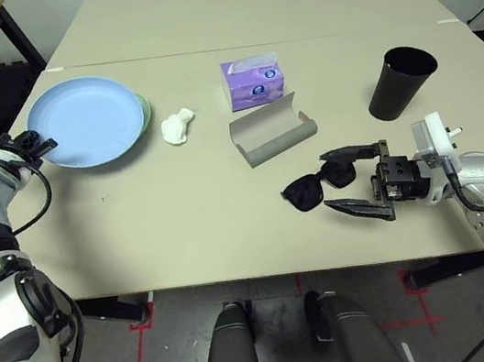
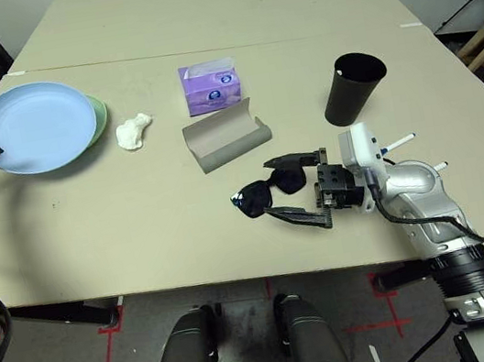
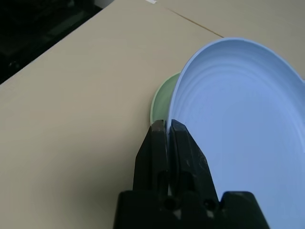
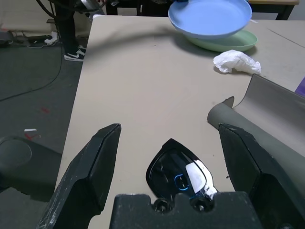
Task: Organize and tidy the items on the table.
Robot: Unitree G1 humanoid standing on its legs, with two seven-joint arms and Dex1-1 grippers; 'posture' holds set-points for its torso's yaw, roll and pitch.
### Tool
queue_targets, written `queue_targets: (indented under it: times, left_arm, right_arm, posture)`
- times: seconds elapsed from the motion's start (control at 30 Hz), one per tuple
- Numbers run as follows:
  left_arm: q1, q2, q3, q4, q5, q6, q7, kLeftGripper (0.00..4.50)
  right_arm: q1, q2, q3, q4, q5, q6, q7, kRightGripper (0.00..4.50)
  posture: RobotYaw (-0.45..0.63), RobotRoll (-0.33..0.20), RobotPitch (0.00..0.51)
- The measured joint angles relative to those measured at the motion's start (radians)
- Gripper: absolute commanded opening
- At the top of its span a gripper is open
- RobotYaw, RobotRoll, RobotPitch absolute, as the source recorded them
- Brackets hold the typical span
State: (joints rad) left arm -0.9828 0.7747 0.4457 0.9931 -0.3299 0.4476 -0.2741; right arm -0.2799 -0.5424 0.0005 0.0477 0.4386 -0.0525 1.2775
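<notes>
- Left gripper: fingers pressed together on the near-left rim of the light blue plate; right gripper: fingers spread wide around the black sunglasses.
- Table: beige surface bearing all items.
- Light blue plate: far left of the grey glasses case, overlapping the pale green plate.
- Glasses case: open, upright on the table.
- Tall black cup: right of the case.
- Purple tissue box: just behind the case.
- Black sunglasses: near the case, in front.
- Crumpled white tissue wad: left of the case.
- White pen: beyond the right gripper's wrist.
</notes>
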Motion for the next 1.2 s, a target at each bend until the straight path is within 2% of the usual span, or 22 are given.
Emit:
queue_targets:
  times: [0.33, 0.9, 1.2]
  left_arm:
    - [-0.068, -0.06, -0.001, 0.052, 0.007, -0.068, 0.059, 0.02]
    - [-0.104, -0.076, -0.005, 0.119, 0.017, -0.134, 0.085, 0.02]
    - [-0.105, -0.083, -0.007, 0.125, 0.018, -0.138, 0.084, 0.02]
  right_arm:
    - [0.004, -0.001, 0.0, -0.004, 0.0, 0.008, -0.005, 4.5]
    - [0.005, -0.001, 0.0, -0.005, 0.0, 0.01, -0.01, 4.5]
    - [-0.002, 0.013, -0.016, 0.003, 0.002, 0.024, -0.109, 4.5]
  posture:
    - [0.15, 0.0, 0.162]
    - [0.15, 0.0, 0.158]
    - [0.15, 0.0, 0.159]
